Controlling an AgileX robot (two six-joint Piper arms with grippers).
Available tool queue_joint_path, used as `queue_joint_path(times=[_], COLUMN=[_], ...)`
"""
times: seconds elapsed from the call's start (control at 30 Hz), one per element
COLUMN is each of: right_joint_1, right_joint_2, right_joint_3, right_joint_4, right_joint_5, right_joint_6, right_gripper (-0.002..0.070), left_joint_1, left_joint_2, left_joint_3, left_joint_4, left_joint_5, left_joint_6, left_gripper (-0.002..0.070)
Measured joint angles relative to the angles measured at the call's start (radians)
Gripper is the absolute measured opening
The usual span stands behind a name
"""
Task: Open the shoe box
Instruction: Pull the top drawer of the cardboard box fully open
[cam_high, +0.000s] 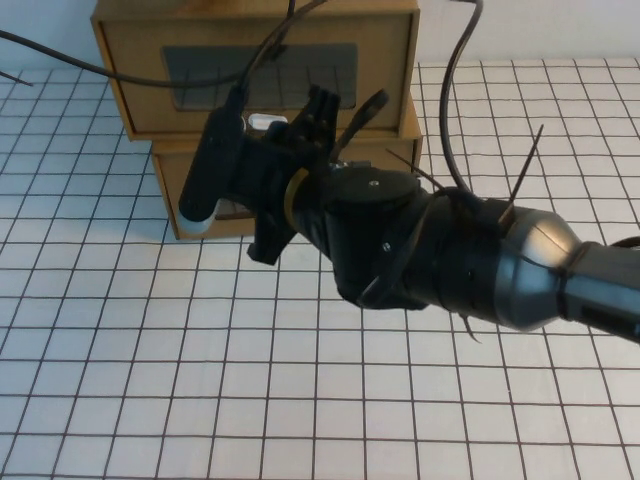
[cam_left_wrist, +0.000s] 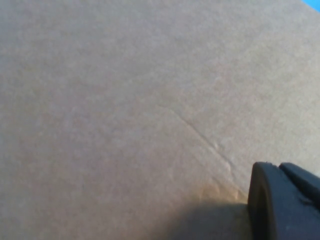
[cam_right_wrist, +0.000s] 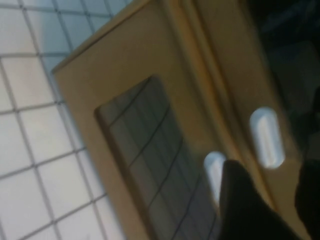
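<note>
1. box (cam_high: 140, 80): cardboard, so judged light and fairly stiff, yet easy to dent or tear at the edges; likely to slide on the table (cam_high: 100, 350) if pulled without bracing.
2. best taken at the pale finger hole (cam_high: 265, 122) in the front, or at the panel edge just beside it; hooked and drawn gently rather than squeezed, since thin board probably buckles under a hard pinch.
3. plain brown, seemingly two stacked tiers, the upper front with a grey window (cam_high: 200, 75); cannot tell whether one box or two.
4. standing at the far side of the table, a little left of centre, fronts toward the robot.
5. right claw (cam_high: 345, 112): just in front of the lower tier's top edge, near the finger hole, only partly open, holding nothing.
6. left claw (cam_left_wrist: 282, 200): shown only in its own wrist view, close against a bare cardboard face with a faint crease; cannot tell whether open or shut.
7. table: white with a dark grid, reaching all round the box.
</note>
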Motion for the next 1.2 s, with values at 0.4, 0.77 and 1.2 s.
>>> queue_joint_path(times=[0.4,0.77,1.2], right_joint_1=[-0.050,-0.050,-0.079], right_joint_2=[0.110,0.178,0.201], right_joint_3=[-0.127,-0.127,-0.175], right_joint_4=[-0.077,-0.209,-0.240], right_joint_5=[-0.016,-0.030,-0.032], right_joint_6=[0.007,0.007,0.007], right_gripper=[0.0279,0.0279,0.0246], left_joint_1=[0.000,0.000,0.000], left_joint_2=[0.000,0.000,0.000], left_joint_3=[-0.002,-0.002,-0.002], left_joint_4=[-0.002,-0.004,-0.005], left_joint_5=[0.018,0.018,0.031], left_joint_6=[0.000,0.000,0.000], left_gripper=[-0.0002,-0.0002,-0.0002])
